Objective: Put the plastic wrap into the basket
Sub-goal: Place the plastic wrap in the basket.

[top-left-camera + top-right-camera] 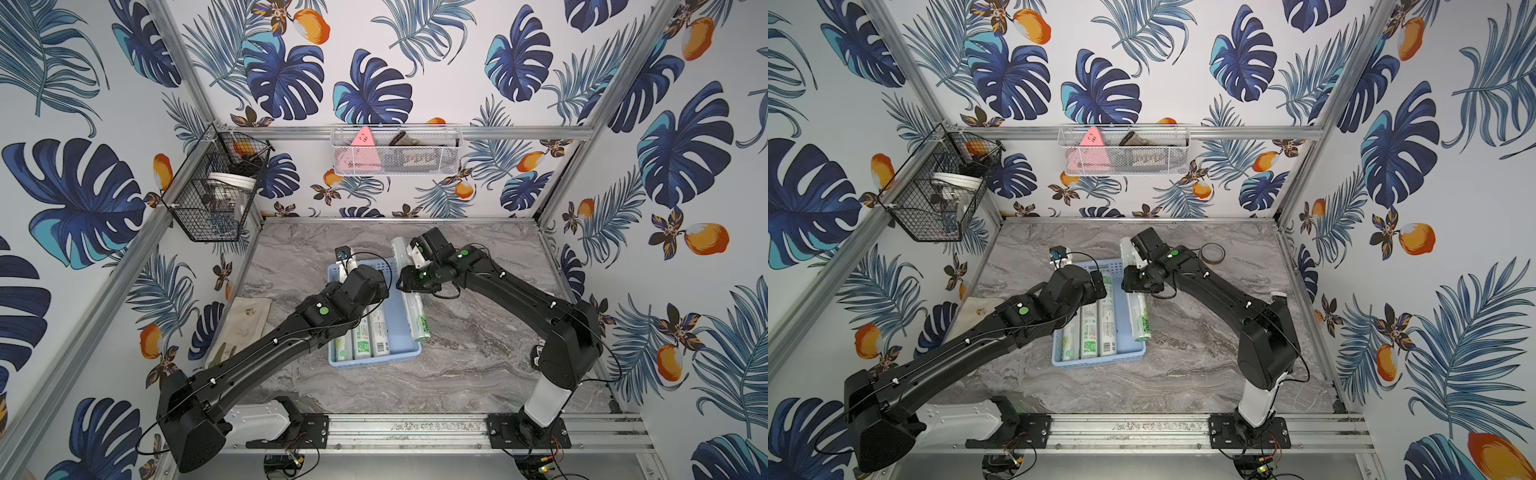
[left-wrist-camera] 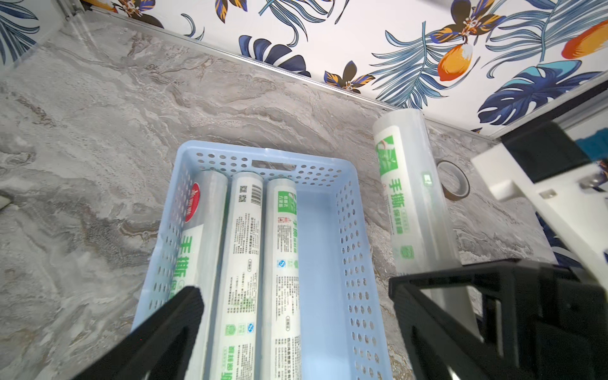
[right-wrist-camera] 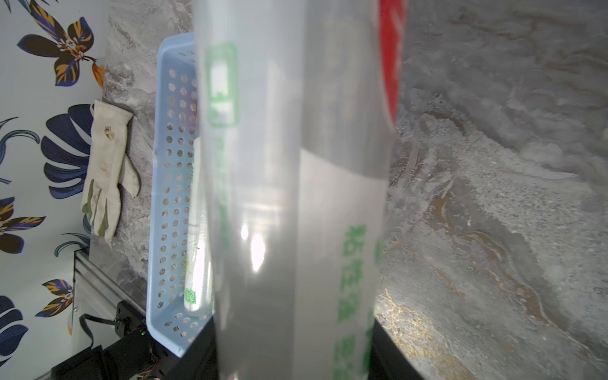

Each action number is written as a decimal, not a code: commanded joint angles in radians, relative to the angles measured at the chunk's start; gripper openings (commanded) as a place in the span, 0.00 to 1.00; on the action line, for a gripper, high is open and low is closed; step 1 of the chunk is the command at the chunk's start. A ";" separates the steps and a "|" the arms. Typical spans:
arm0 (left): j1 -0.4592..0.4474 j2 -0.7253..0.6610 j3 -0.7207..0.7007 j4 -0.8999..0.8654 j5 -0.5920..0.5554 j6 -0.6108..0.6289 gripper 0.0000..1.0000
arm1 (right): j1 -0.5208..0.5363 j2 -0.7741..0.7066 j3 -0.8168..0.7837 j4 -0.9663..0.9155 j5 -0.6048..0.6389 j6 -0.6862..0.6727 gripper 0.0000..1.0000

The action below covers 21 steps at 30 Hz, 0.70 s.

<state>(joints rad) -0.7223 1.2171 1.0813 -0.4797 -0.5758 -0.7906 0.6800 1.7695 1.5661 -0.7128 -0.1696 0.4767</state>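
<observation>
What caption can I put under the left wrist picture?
Three rolls lie side by side in the basket; the fourth roll is outside, beside its wall.

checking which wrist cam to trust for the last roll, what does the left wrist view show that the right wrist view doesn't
Only the left wrist: all three rolls lying side by side in the basket, the brown tape ring on the table, and the open left gripper. Only the right wrist: the glove lying on the table and the red mark on the fourth roll. Both: the light-blue basket, the marble table, and the fourth roll, not yet in the basket.
</observation>
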 commanded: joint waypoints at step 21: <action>0.076 -0.038 -0.058 -0.034 0.046 -0.047 0.99 | 0.084 0.046 -0.019 0.070 -0.017 0.084 0.32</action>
<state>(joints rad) -0.6502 1.1843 1.0294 -0.5114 -0.5438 -0.8169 0.7540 1.8038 1.5452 -0.6811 -0.1776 0.5362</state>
